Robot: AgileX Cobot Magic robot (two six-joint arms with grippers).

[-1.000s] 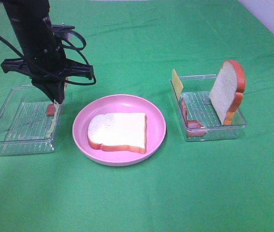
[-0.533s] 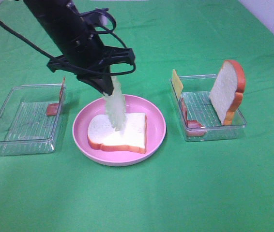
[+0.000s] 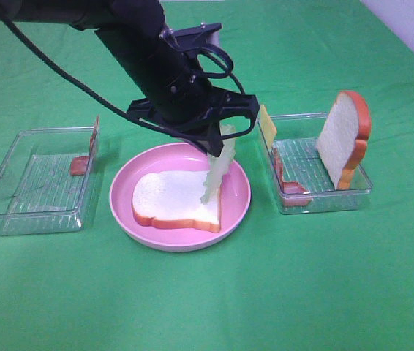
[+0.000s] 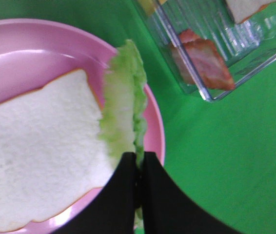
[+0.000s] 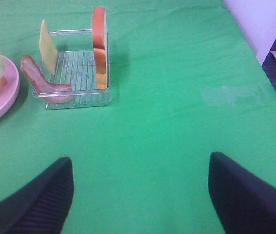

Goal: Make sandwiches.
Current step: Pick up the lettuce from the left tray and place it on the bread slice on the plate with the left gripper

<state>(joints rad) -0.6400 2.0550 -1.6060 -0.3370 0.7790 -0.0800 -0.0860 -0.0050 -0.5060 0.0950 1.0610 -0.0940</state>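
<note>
A white bread slice [image 3: 178, 199] with orange-brown crust lies flat on the round pink plate [image 3: 240, 186]. My left gripper [image 3: 213, 148] is shut on a pale green lettuce leaf [image 3: 218, 170], which hangs over the slice's right edge; in the left wrist view the lettuce [image 4: 123, 114] hangs from the shut left gripper [image 4: 139, 168] beside the bread [image 4: 40, 146]. A second bread slice [image 3: 344, 137] stands upright in the right clear tray [image 3: 324, 201], with a yellow cheese slice [image 3: 267, 124] and bacon [image 3: 289, 186]. My right gripper [image 5: 140, 190] is open, over bare cloth.
A clear tray [image 3: 35, 183] on the left holds a bacon strip [image 3: 79, 164] against its right wall. The green cloth covers the whole table. The left arm's cables [image 3: 207, 55] loop above the plate.
My left gripper carried the lettuce from the left tray rightward across the plate to the bread's right edge. The right side has not changed.
</note>
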